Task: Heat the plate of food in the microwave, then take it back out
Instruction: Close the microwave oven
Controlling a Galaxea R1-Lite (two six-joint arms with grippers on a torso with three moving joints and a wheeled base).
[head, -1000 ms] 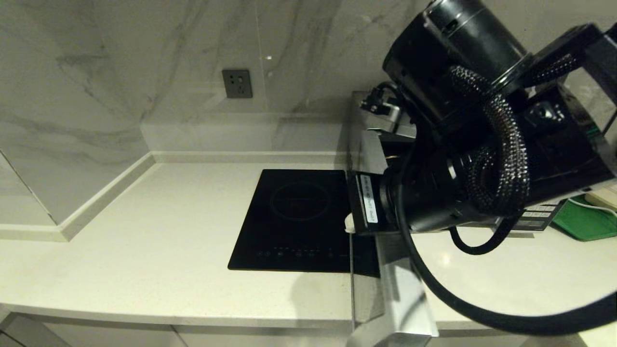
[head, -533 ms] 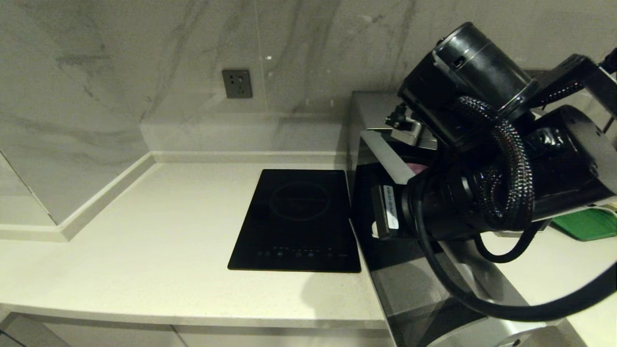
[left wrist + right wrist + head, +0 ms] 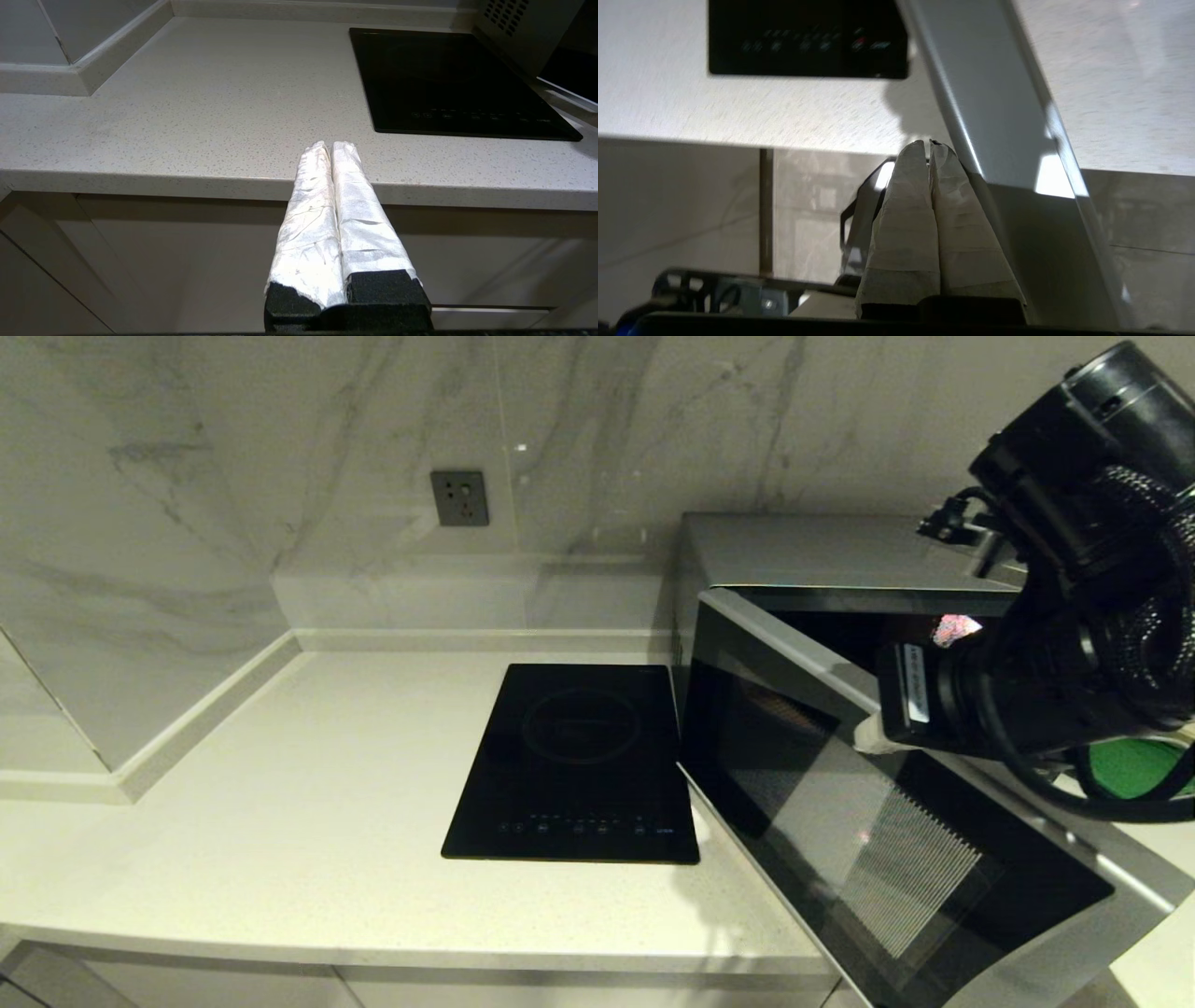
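Now right gripper [image 3: 864,735], fingers pressed together and empty, touches the half-open microwave [image 3: 840,560] door's top edge; hob [image 3: 579,761] beside.

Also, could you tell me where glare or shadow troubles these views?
Head view: the microwave door mirrors a pale striped patch; the right arm hides most of the cavity. Right wrist view: a bright glint on the door's edge, a shadow on the counter past the right gripper. Left wrist view: even light around the left gripper.
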